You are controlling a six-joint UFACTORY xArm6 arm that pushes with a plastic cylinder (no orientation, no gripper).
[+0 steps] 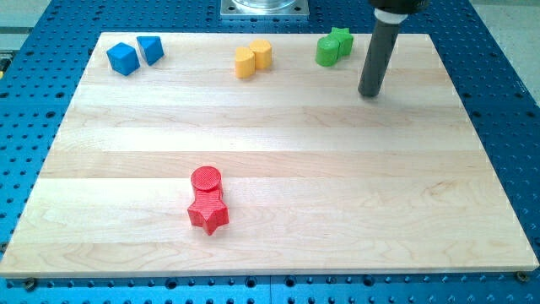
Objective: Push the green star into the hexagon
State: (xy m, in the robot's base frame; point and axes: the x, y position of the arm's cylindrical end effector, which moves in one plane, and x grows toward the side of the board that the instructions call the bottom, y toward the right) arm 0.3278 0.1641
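My tip [369,93] sat on the worktop [270,169] near the view's top right, just to the right of the green pair and clear of them. No jaws to speak of here: the end effector was a plain dark rod, nothing to open or close, gripping nothing.

The green star [341,40] stood at the view's top edge, touching a green rounded block [327,51] on its lower left. Which hexagon was meant? Hard to call. The yellow pair [253,58] sat further to the view's left along the same top edge, and one of those looked the likeliest candidate, though the shapes were too small to be sure.

By my reading the star would handle as a light, stiff little piece, sliding easily on smooth wood and quick to spin if struck on a point. No taking hold, then; the contact should land on its right side, square through its middle, pushing toward the view's left. The green neighbour sat in that path and could ride along.

Far off, two blue blocks [135,55] at the top left, and a red cylinder [206,179] touching a red star [208,213] low down.
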